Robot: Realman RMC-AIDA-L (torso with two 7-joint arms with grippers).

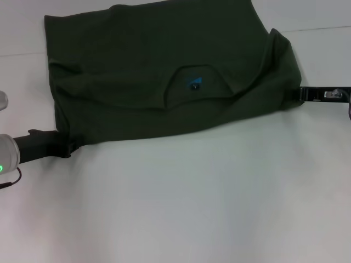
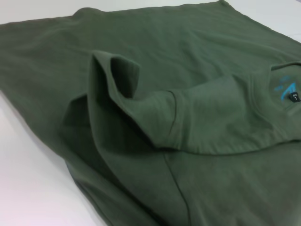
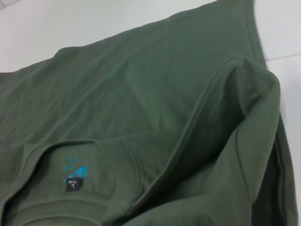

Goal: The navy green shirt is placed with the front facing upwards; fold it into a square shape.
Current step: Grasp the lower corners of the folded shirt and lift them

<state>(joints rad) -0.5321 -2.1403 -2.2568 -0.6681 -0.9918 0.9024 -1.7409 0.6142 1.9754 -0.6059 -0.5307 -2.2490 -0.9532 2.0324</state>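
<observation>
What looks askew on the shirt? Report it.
The shirt is folded unevenly: its near edge slants, the right side bunches into a raised ridge, and a sleeve lies crumpled across the body.

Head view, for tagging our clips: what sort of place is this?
Probably a lab or test bench: a plain white table, a lone navy green shirt, and the left tool and right tool at its edges.

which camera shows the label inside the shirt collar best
The right wrist view: the label is closest there, under the blue print. The left wrist view catches it at the edge; the head view shows a dark speck.
</observation>
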